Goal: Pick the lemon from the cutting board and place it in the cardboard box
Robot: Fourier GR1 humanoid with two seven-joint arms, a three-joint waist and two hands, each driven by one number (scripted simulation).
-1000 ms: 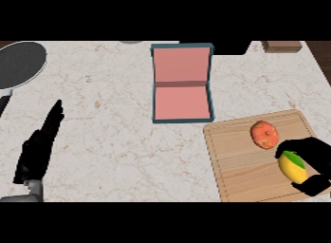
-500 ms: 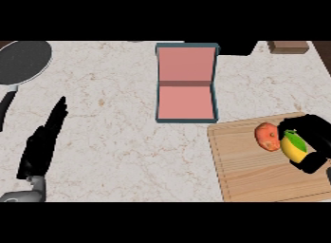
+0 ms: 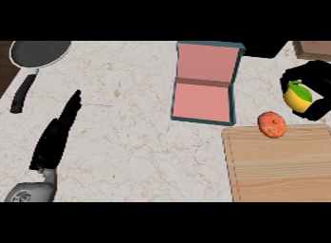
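One lemon [image 3: 297,97] sits in the curled right robot hand [image 3: 325,81] by the worktop [image 3: 126,118]'s right edge, past the cutting board [image 3: 287,166]'s far edge and right of the open cardboard box [image 3: 203,83]. The left robot hand [image 3: 56,135] lies straight-fingered near the front-left corner. A reddish fruit [image 3: 271,124] sits near the middle of the board's far edge.

Stock on one marble-patterned counter [image 3: 126,118]. Fruit, two pieces: one lemon [image 3: 297,97] and one orange-red round fruit [image 3: 271,124]. Containers: one cardboard box [image 3: 203,83], lid open. Boards: one wooden cutting board [image 3: 287,161]. Cookware: one dark frying pan [image 3: 38,52], single handle. Blocks: one brown block [image 3: 318,50]. Black hands, two: one left hand [image 3: 56,137] and one right hand [image 3: 325,78].
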